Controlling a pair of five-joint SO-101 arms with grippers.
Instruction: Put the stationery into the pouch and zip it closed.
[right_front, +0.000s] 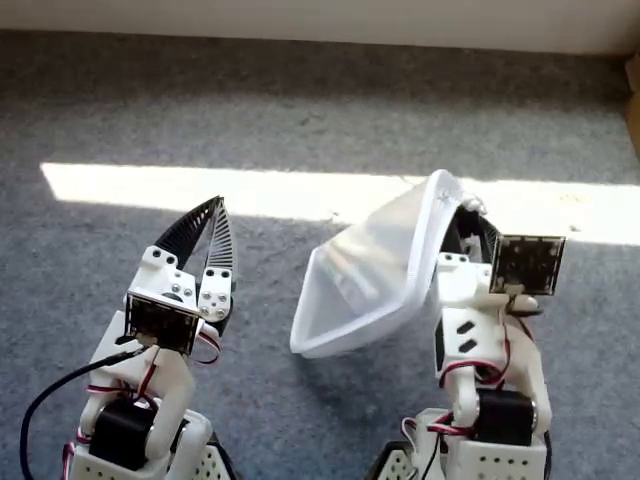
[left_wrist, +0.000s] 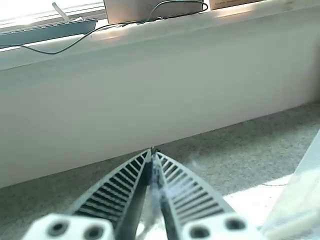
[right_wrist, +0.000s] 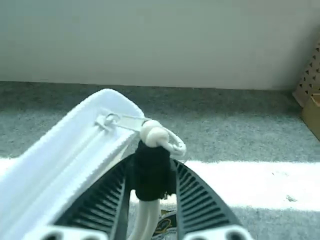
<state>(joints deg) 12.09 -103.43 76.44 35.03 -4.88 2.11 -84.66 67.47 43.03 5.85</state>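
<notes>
A white translucent pouch (right_front: 370, 275) hangs tilted above the grey carpet, its zipper edge (right_wrist: 65, 150) running up to the slider (right_wrist: 107, 120). My right gripper (right_front: 468, 228) is shut on the pouch's pull cord, a black tab with a white bead (right_wrist: 152, 134), at the pouch's upper end (right_wrist: 150, 162). Pale shapes show faintly through the pouch wall; I cannot tell what they are. My left gripper (right_front: 218, 206) is held up to the left of the pouch, shut with nothing in it (left_wrist: 152, 151). A corner of the pouch (left_wrist: 300, 200) shows in the left wrist view.
Grey carpet (right_front: 300, 110) covers the floor, crossed by a bright strip of sunlight (right_front: 200, 190). A white wall (left_wrist: 150, 90) stands beyond it, with a cable (left_wrist: 75, 42) on the ledge above. A cardboard box (right_wrist: 311, 100) sits at the far right.
</notes>
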